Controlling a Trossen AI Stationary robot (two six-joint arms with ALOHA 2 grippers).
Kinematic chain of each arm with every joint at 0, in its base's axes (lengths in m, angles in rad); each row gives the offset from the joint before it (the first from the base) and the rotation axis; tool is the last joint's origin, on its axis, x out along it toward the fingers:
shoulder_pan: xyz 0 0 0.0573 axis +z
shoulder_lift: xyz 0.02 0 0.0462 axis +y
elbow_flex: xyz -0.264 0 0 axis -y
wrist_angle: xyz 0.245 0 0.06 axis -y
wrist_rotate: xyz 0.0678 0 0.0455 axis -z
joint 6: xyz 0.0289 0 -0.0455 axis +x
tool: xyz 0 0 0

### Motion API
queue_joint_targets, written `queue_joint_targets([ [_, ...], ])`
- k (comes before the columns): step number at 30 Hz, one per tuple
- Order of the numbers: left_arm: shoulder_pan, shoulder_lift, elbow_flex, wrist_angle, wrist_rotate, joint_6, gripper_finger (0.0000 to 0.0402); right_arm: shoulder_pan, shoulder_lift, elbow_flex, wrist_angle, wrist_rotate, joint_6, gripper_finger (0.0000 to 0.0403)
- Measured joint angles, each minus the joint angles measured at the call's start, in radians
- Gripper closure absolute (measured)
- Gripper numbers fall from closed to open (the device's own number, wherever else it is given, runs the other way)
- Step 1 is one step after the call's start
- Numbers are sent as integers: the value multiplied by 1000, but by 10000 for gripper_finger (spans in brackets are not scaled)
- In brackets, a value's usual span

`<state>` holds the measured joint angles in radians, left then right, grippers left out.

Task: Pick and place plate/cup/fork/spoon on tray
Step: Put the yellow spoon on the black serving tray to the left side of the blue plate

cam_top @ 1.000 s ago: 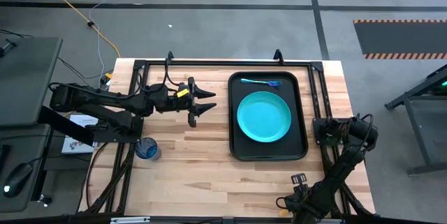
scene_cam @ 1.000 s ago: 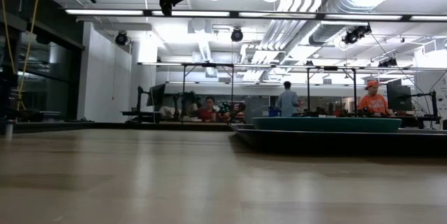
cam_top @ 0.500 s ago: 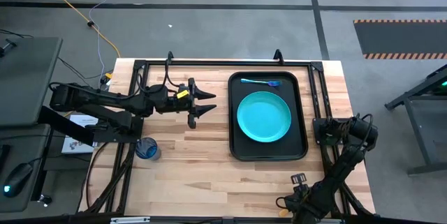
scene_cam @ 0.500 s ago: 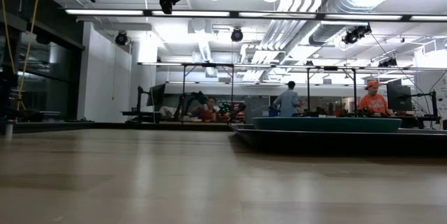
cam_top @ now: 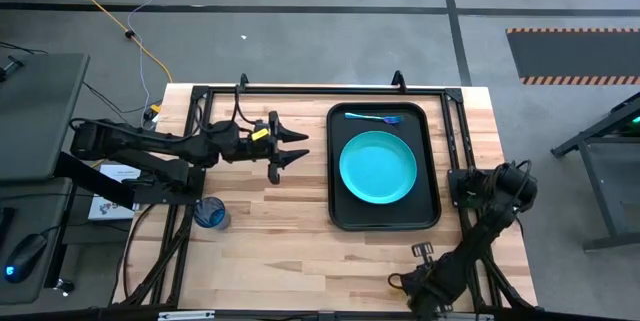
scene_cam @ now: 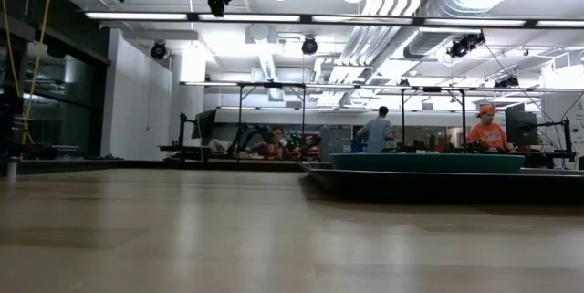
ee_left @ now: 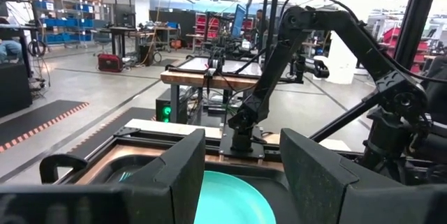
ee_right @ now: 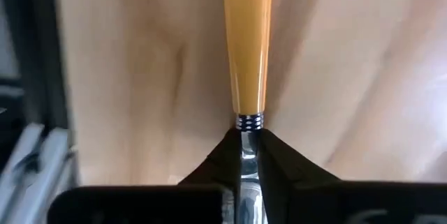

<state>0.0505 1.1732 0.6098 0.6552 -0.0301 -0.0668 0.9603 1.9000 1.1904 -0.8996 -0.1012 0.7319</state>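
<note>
Meanwhile, right tool (ee_right: pixel 244 155), apparently pinching an orange-handled utensil (ee_right: pixel 246 42), has just closed.

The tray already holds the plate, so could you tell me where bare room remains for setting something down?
On the tray, only the corners around the plate are bare; a blue utensil fills the far strip. The table is bare between the cup and the tray. The left gripper hovers over the table.
</note>
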Motion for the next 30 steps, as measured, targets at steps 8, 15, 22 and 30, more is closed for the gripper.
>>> queue_joint_targets([
  [8,0,-34,0,1,0,16,225,-34,-177,1,-58,233,54,398],
  [15,0,-42,0,-4,0,26,225,-100,-309,3,-80,503,63,400],
  [22,0,-42,0,-20,1,61,225,-226,-388,3,-155,672,-58,400],
  [30,0,-42,0,-61,0,61,225,-391,-404,3,-256,736,-182,400],
])
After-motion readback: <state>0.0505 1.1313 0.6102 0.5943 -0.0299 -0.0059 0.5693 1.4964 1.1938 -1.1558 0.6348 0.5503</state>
